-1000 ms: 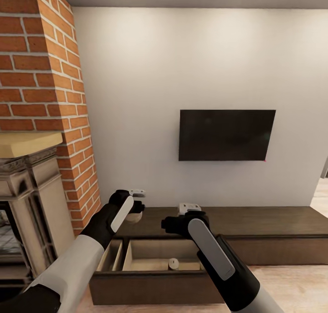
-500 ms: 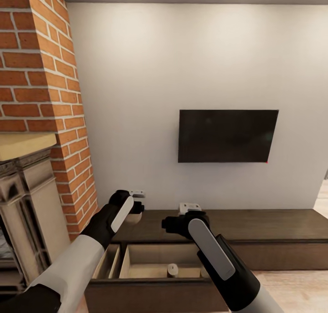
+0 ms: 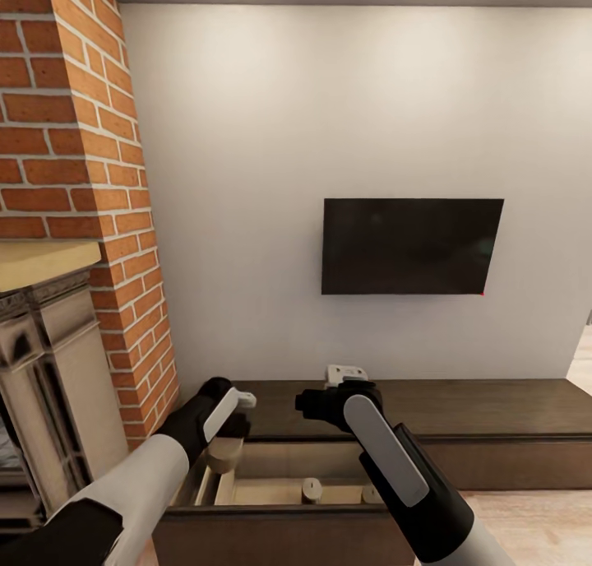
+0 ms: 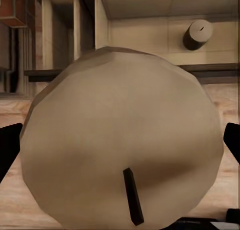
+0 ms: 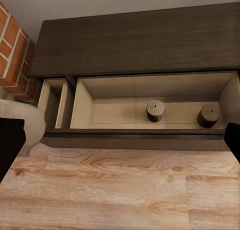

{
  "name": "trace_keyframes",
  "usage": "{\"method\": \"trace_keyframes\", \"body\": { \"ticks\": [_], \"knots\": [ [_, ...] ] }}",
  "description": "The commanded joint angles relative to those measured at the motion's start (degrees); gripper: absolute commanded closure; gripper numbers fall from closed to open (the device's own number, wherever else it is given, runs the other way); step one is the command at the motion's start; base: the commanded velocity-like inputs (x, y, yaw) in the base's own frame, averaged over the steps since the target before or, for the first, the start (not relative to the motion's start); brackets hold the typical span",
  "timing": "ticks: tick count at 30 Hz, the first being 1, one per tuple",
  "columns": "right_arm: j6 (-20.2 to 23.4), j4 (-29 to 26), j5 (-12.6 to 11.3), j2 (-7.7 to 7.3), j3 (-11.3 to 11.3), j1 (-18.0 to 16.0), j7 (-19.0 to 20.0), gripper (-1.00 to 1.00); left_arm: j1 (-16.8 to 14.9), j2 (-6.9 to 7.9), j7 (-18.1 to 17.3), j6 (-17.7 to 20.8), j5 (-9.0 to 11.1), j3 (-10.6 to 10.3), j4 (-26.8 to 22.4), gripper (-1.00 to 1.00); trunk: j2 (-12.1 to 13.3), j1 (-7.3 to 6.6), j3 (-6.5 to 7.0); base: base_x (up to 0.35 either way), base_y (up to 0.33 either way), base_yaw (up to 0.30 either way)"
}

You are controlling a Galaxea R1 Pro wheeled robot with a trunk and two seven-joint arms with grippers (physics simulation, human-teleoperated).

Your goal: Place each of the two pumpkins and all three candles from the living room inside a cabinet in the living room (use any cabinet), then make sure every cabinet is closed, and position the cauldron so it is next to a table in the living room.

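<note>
Two candles (image 5: 155, 110) are seen standing upright in the open wide drawer (image 3: 271, 494) of the cabinet (image 3: 493, 418), one near the drawer's middle, the other (image 5: 208, 115) toward its right end, well apart from each other. A third candle (image 4: 120, 150) is held by the left gripper (image 3: 228, 434) over the left end of that drawer; its dark wick is visible in the left wrist view, with the black fingertips (image 4: 9, 145) showing at either side of it, so the jaws are clamped on it. In the head view this candle (image 3: 224, 453) hangs just below the left gripper, above the drawer's left wall.

A narrower drawer (image 5: 55, 103) just left of the wide one is also pulled out; its inside is pale beige like the wide one.

Right gripper (image 3: 316, 403) is held near the cabinet's front edge, above the wide drawer, nothing seen between its fingers; whether it is open or closed cannot be told from these views.

Cabinet runs along the far white wall (image 3: 329, 97), under the black TV (image 3: 409, 245). Brick fireplace column (image 3: 74, 155) is at the left. Light wood floor (image 5: 120, 190) lies in front of the drawers on the near side. No pumpkin is identified in the drawers.
</note>
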Motion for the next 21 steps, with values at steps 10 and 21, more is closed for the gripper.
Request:
{"method": "trace_keyframes", "body": {
  "ticks": [10, 21],
  "knots": [
    [0.3, -0.36, -0.47, 0.01, 0.01, -0.05, -0.58, -1.0, -0.06, 0.09, -0.91, -1.06, 0.51, -0.35, 0.29, 1.0, -2.46, 1.34, -1.13, 0.0, 0.0, 0.0],
    [-0.28, -1.43, -0.38, 0.08, 0.2, -0.05, -0.54, -1.0, -0.05, 0.13, -3.96, -5.08, 0.2, -0.67, 0.41, 1.0, -6.87, 3.75, -3.1, 0.0, 0.0, 0.0]
  ]
}}
